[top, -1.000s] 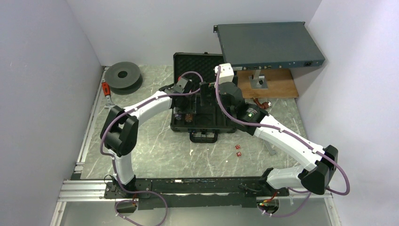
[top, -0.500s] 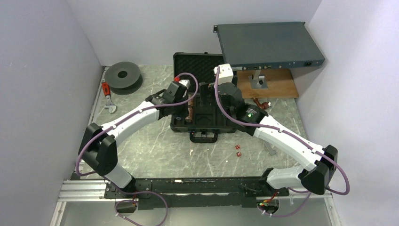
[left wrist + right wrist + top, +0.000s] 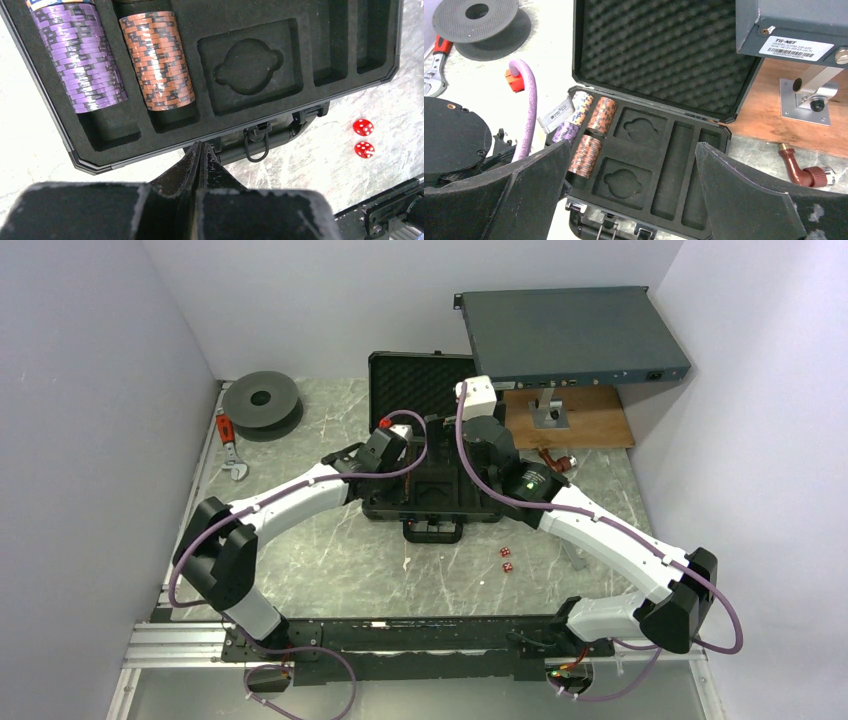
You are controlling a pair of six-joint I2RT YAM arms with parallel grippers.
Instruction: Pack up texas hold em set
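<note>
The black case (image 3: 440, 502) lies open on the table, its egg-crate foam lid (image 3: 664, 50) standing up behind the slotted tray (image 3: 674, 165). A purple chip stack (image 3: 82, 60) and a brown chip stack (image 3: 157, 60) lie in the tray's left slots. More stacks (image 3: 603, 115) lie behind them. My left gripper (image 3: 201, 146) is shut and empty, its tips over the case's front edge near the handle (image 3: 270, 141). It hangs above the tray's left side (image 3: 385, 465). My right gripper (image 3: 632, 147) is open and empty above the tray (image 3: 455, 435). Two red dice (image 3: 506, 559) lie on the table in front of the case.
A grey metal rack box (image 3: 575, 335) juts over a wooden board (image 3: 570, 418) at the back right. A dark spool (image 3: 262, 400) and a red-handled wrench (image 3: 228, 440) lie at the back left. A brown fitting (image 3: 801, 170) sits right of the case.
My left gripper has closed empty and drawn back from the tray's chip slots toward the case's front left. The right arm has not moved.
</note>
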